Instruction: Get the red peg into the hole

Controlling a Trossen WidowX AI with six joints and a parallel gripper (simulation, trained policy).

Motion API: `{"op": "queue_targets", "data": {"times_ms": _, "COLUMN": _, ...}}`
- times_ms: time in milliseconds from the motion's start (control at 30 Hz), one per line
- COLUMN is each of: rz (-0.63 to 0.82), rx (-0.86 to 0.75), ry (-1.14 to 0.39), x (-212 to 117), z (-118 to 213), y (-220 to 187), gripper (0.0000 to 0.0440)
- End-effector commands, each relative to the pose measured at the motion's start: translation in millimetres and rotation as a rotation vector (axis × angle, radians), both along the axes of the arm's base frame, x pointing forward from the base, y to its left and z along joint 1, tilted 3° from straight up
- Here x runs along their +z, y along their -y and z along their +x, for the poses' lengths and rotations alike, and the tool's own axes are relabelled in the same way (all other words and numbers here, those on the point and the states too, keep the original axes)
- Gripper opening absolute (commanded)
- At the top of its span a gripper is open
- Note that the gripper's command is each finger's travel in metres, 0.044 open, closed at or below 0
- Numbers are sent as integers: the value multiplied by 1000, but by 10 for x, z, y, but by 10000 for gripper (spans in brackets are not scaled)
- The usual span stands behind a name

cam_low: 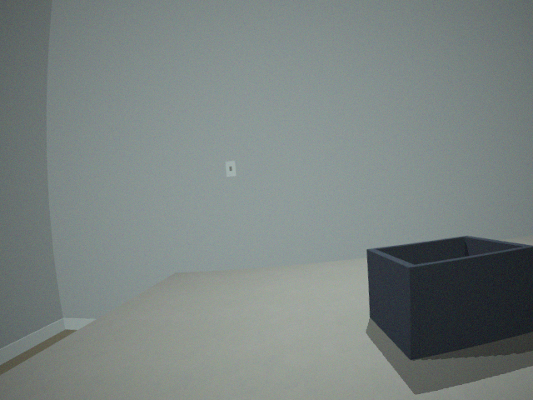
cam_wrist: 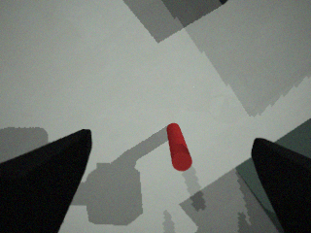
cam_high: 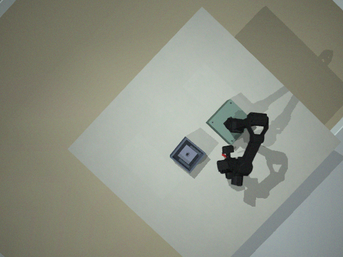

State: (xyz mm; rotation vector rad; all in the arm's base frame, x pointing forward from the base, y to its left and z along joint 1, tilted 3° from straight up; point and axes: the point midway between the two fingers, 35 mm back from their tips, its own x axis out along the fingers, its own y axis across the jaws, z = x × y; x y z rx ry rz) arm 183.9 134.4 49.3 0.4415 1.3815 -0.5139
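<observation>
The red peg point(cam_high: 223, 155) point(cam_wrist: 181, 154) stands upright on the table, seen from above in the wrist view. My gripper point(cam_high: 225, 157) point(cam_wrist: 172, 142) is open above it. The peg shows between the widely spread fingers, touching neither in the wrist view; the exact height gap is unclear. In the top view the arm partly hides the peg. The open dark blue-grey box point(cam_high: 179, 164) point(cam_low: 469, 301) stands to the left of the gripper in the top view. A pale plate point(cam_high: 181, 154) with a small central hole lies at its bottom.
A green base plate point(cam_high: 221, 119) with small holes in its corners lies under the arm's base, beyond the box and peg. Its edge also shows at the right of the wrist view. Shadows of the arm and box fall across the pale table point(cam_high: 138, 124) point(cam_low: 258, 327).
</observation>
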Motion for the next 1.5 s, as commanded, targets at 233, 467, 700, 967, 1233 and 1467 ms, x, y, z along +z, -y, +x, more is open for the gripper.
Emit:
{"op": "queue_targets", "data": {"times_ms": 233, "rz": -16, "rx": -142, "ry": -50, "x": -329, "z": -91, "y": 76, "gripper": 403}}
{"op": "queue_targets", "data": {"times_ms": 467, "rz": 6, "rx": -202, "ry": -38, "x": -592, "z": -113, "y": 67, "gripper": 401}}
{"op": "queue_targets", "data": {"times_ms": 700, "rz": 25, "rx": -242, "ry": -30, "x": -785, "z": -158, "y": 58, "gripper": 389}}
{"op": "queue_targets", "data": {"times_ms": 967, "rz": 35, "rx": -282, "ry": -67, "x": -897, "z": -229, "y": 56, "gripper": 214}}
{"op": "queue_targets", "data": {"times_ms": 1233, "rz": 50, "rx": -293, "ry": -126, "x": -895, "z": -221, "y": 56, "gripper": 8}}
{"op": "queue_targets", "data": {"times_ms": 1467, "rz": 24, "rx": -252, "ry": -56, "x": -730, "z": -85, "y": 107, "gripper": 0}}
